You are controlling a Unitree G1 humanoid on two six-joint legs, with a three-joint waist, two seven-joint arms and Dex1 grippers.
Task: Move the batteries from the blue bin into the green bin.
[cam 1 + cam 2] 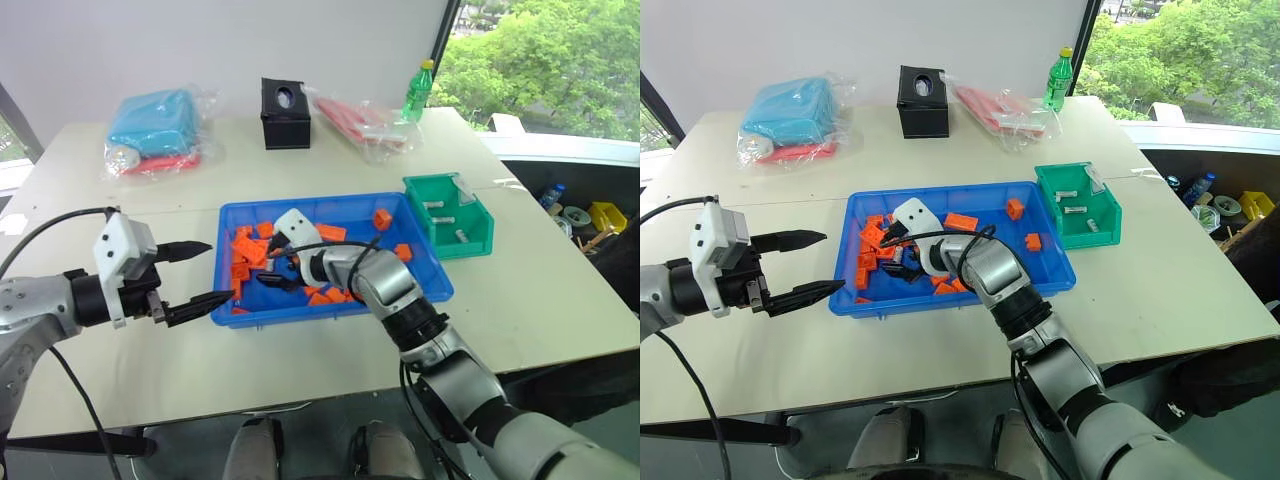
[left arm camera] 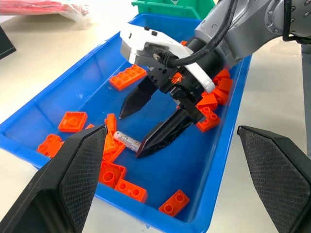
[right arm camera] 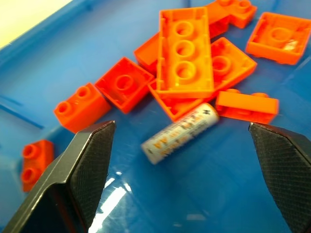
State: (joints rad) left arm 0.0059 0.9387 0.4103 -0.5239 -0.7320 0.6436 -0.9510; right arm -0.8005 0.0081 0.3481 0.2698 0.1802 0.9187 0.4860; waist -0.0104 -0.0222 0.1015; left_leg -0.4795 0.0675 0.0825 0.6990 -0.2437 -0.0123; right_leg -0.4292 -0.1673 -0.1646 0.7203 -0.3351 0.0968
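The blue bin (image 1: pixel 428 272) lies mid-table and holds scattered orange bricks (image 1: pixel 246 254). One silver battery (image 3: pixel 180 132) lies flat on its floor beside the bricks, also seen from the left wrist as the battery (image 2: pixel 127 141). My right gripper (image 1: pixel 268 266) reaches into the bin's left half, open, one finger on each side of that battery and just above it. My left gripper (image 1: pixel 220 270) hovers open and empty over the table just outside the bin's left wall. The green bin (image 1: pixel 466 246) stands at the blue bin's far right corner with three batteries (image 1: pixel 441 220) inside.
At the back of the table stand a black box (image 1: pixel 285 113) and a green bottle (image 1: pixel 418 92). A light-blue item in clear plastic (image 1: pixel 155 130) and a red item in plastic (image 1: pixel 355 120) lie there too. The table's right edge runs close behind the green bin.
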